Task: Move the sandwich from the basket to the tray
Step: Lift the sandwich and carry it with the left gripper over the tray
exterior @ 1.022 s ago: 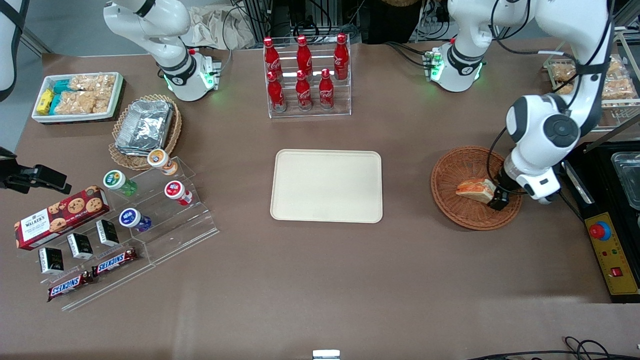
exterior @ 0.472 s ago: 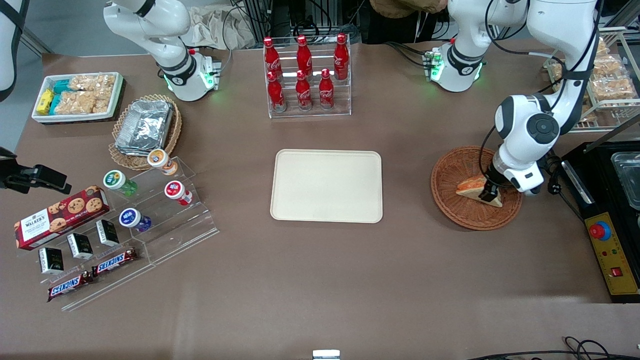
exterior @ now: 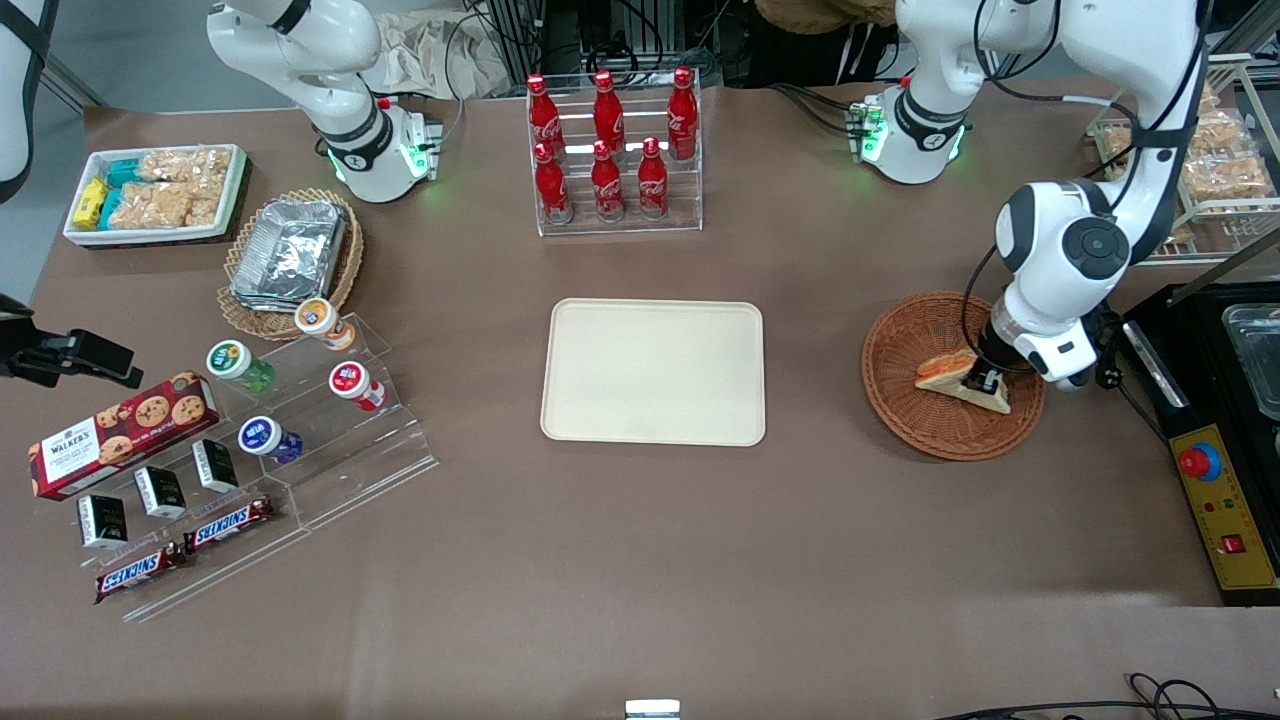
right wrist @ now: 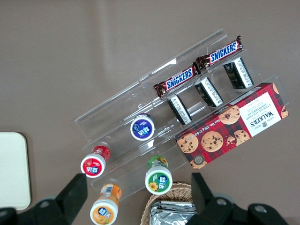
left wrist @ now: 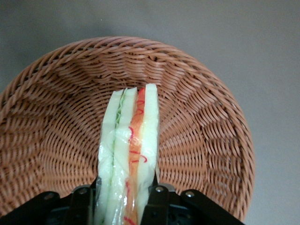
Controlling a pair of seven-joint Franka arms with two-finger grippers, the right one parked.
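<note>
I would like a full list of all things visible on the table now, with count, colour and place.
sandwich: one, white with orange filling, in the basket, between the gripper fingers
basket: one, reddish-brown, toward the working arm's end
tray: one, cream, at table centre
cola bottles: six, red, on a clear rack farther from the camera than the tray
foil trays: silver stack, in a tan basket
cookie box: one, red, toward the parked arm's end
Snickers bars: two, brown, on a clear stand
gripper: black fingers, shut on the sandwich, in the basket

Even, bright light from above gives soft shadows beside the tray, a glare strip near the bottles, all sharp.
</note>
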